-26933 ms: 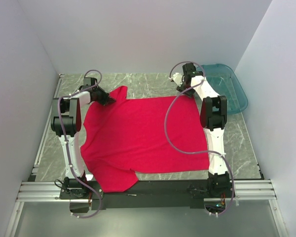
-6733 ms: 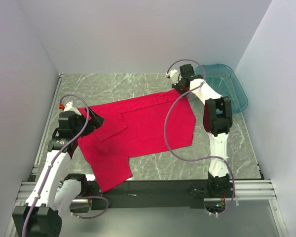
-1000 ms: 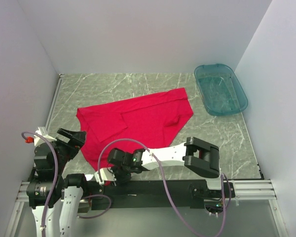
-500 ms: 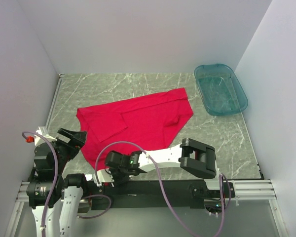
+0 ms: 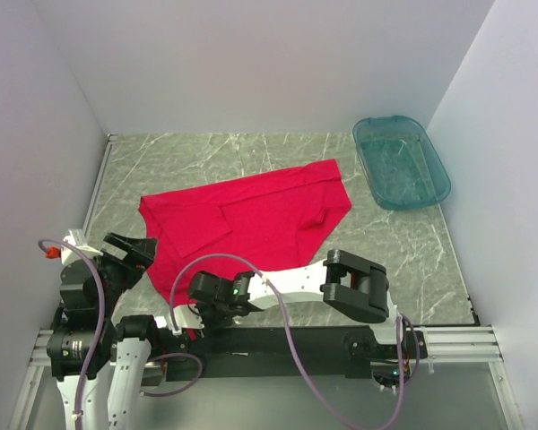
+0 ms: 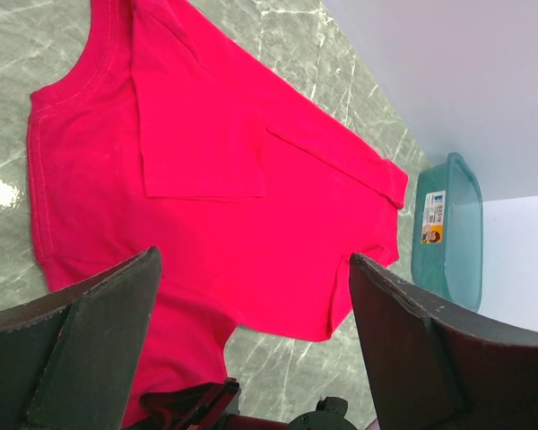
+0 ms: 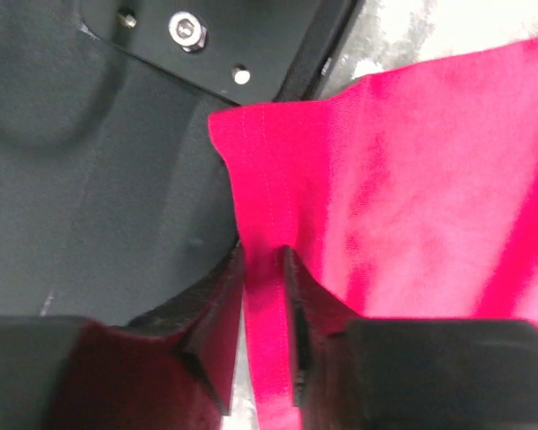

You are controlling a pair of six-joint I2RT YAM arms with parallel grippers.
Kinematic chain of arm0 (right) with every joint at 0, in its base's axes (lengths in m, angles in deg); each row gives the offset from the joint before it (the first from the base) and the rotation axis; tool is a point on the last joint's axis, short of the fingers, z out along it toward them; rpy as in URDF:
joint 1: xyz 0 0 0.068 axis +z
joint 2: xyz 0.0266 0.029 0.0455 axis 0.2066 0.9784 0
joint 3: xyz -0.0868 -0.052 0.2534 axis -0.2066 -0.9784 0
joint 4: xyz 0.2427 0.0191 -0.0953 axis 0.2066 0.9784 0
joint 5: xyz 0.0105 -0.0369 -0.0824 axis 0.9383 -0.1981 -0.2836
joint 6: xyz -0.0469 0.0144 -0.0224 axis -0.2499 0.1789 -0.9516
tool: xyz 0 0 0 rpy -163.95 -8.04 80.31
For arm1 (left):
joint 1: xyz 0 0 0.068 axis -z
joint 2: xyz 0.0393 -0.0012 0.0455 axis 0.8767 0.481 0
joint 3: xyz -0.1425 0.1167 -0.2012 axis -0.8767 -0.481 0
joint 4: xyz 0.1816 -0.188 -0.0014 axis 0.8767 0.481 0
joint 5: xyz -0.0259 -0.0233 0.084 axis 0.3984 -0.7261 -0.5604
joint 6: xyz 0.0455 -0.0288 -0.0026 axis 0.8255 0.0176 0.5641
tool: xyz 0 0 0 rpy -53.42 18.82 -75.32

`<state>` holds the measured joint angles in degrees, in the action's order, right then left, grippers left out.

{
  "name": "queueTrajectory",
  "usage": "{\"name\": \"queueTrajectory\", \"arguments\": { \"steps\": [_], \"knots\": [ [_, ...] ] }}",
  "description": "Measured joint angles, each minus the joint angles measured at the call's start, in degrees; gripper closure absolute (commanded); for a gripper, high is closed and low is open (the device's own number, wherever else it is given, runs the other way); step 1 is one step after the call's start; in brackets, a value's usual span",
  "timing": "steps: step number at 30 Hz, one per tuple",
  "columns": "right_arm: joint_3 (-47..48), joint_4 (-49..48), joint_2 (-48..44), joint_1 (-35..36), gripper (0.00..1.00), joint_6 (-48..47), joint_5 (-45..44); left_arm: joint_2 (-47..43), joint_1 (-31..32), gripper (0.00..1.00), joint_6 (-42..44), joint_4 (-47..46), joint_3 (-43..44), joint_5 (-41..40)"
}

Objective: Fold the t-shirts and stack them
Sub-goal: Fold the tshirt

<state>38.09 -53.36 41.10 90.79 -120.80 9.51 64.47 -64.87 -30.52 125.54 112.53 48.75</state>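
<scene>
Black fingers (image 7: 211,305) of the right gripper (image 7: 262,269) are pinched together on the stitched hem of the plain crimson short-sleeved cloth t-shirt (image 7: 412,179). A strip of red fabric fills the narrow gap between them. The grip sits right over the flat black metal base plate (image 7: 117,179) with its screws. In the top view the right gripper (image 5: 193,318) is low at the near left, arm stretched sideways in front of the bases.

Left gripper (image 6: 251,358): jaws wide apart, nothing between them, raised and looking down on the cloth. From above, the left gripper (image 5: 130,251) sits just beside the t-shirt's left edge.

The t-shirt (image 5: 251,210) lies flat on the grey-green marble-pattern table (image 5: 251,152), left of centre. It is partly folded, with one sleeve panel turned in over the body and the collar toward the left. Its near corner trails down to the base plate, where the right gripper has it.

Teal translucent plastic oblong basin (image 5: 365,170): far right corner, upright, well apart from the t-shirt, which lies wholly outside it. The left wrist view shows a small printed label on the basin (image 6: 448,269) wall; the print is too small to read.
</scene>
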Motion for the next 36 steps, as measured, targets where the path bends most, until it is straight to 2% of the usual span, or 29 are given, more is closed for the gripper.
{"name": "queueTrajectory", "arguments": {
  "steps": [2, 3, 8, 14, 20, 28, 36],
  "knots": [
    [0.0, -0.1, 0.0, 0.0, 0.76, 0.2, 0.5, 0.0, 0.0, 0.09, 0.0, 0.0, 0.0, 0.0],
    [0.0, -0.2, 0.0, 0.0, 0.82, 0.3, 0.6, 0.0, 0.0, 0.09, 0.0, 0.0, 0.0, 0.0],
    [0.0, -1.1, 0.0, -1.3, 0.97, 1.2, 0.3, -0.1, 0.0, 0.09, 0.0, 0.0, 0.0, 0.1],
    [0.0, -1.0, 0.0, -6.3, 0.99, 2.2, 1.4, -0.8, 0.0, 0.10, 0.0, 0.0, -0.2, 1.5],
    [0.1, 1.5, -0.2, -10.6, 1.00, 3.7, 8.6, -2.2, 0.0, 0.13, -0.7, -0.5, -4.0, 5.0],
    [2.4, 5.7, -1.3, -16.7, 1.00, 5.4, 18.8, -3.1, 0.0, 0.20, -2.7, -1.3, -13.4, 13.0],
    [6.5, 6.1, -2.2, -21.4, 1.00, 10.2, 21.7, -3.1, 0.0, 0.23, -3.1, -5.1, -18.2, 21.8]
  ]
}}
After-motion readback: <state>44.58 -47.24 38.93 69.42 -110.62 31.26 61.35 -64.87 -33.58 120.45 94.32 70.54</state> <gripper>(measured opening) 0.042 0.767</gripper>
